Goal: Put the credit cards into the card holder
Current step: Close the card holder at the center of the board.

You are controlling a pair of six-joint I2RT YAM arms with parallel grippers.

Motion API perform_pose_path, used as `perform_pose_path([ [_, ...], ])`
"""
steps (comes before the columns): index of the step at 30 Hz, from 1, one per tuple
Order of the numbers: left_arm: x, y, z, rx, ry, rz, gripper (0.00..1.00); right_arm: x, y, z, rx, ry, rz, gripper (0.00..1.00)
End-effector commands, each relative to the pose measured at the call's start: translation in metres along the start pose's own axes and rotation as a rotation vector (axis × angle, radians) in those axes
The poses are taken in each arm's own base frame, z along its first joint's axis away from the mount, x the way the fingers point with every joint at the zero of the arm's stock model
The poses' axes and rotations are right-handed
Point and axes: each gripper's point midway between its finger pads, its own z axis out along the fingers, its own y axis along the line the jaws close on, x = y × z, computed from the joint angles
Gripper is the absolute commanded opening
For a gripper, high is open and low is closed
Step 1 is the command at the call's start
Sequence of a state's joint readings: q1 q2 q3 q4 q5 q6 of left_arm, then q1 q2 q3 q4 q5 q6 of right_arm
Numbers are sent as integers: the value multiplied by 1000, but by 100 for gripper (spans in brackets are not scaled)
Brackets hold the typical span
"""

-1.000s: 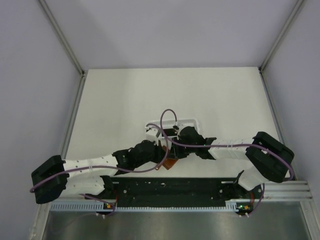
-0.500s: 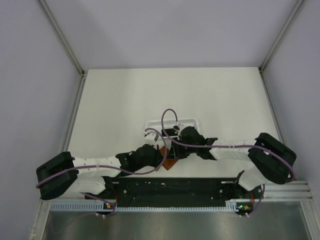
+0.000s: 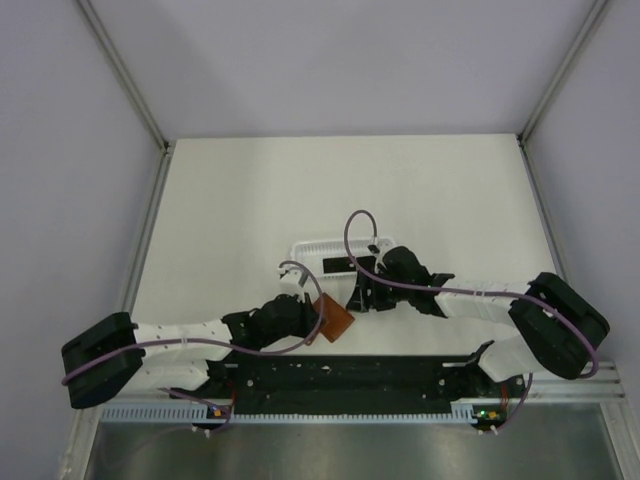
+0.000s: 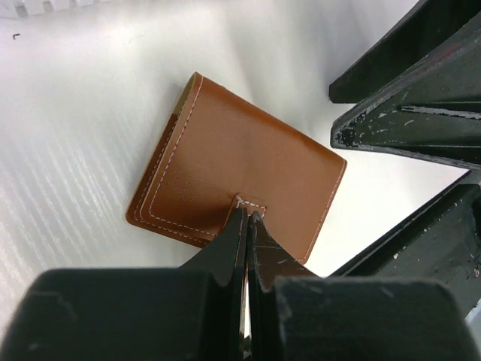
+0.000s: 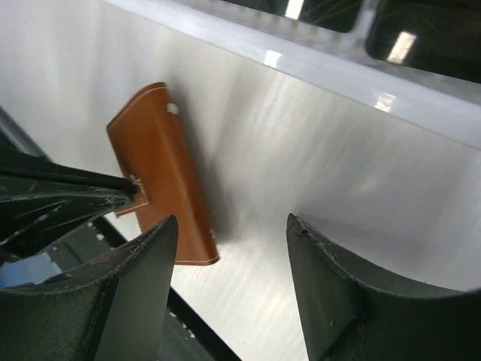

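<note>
Left to right. The left arm [image 3: 180, 335] reaches in from the near left corner of the table [image 3: 240, 200]. The left gripper [image 4: 246, 218] is closed, its two tips pinched together on the clasp tab [image 4: 249, 203] of the card holder [image 4: 240, 150].

The card holder is a brown leather rectangle with pale stitching, folded shut. It sits near the table's front edge, just in front of the white slotted basket [image 3: 345, 243] and between the two grippers. In the top view it lies skew to the table's edges. Its long axis runs diagonally from far left to near right, and one corner points toward the basket. The tab sits midway along one long edge and points back at the left gripper. The layered open edges show on a short side in the left wrist view. A shadow falls beside the card holder in the right wrist view. Whether it lies flat or is tipped up on an edge cannot be told.

The right gripper [image 5: 231, 222] is just beside the card holder, jaws spread wide and holding nothing. The right arm [image 3: 480, 305] extends in from the near right.
</note>
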State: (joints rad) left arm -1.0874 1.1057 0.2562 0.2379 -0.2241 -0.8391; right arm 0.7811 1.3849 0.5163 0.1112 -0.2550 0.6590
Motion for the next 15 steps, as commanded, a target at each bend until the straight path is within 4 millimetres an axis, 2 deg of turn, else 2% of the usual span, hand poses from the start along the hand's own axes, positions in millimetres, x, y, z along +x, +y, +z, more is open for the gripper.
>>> perform_pose_path([
  [1,1,8,-6,-12,-5,31,0,1,8,7,-86,7,-39,62],
  [4,-1,7,-8,-2,-14,39,0,5,16,10,-153,14,-38,62],
  [8,7,12,-8,-3,4,33,0,9,28,13,-237,29,-19,62],
  [10,11,14,-8,2,14,27,0,12,29,15,-253,42,-10,62],
  [15,7,10,-14,26,-5,19,0,16,24,21,-241,56,9,61],
])
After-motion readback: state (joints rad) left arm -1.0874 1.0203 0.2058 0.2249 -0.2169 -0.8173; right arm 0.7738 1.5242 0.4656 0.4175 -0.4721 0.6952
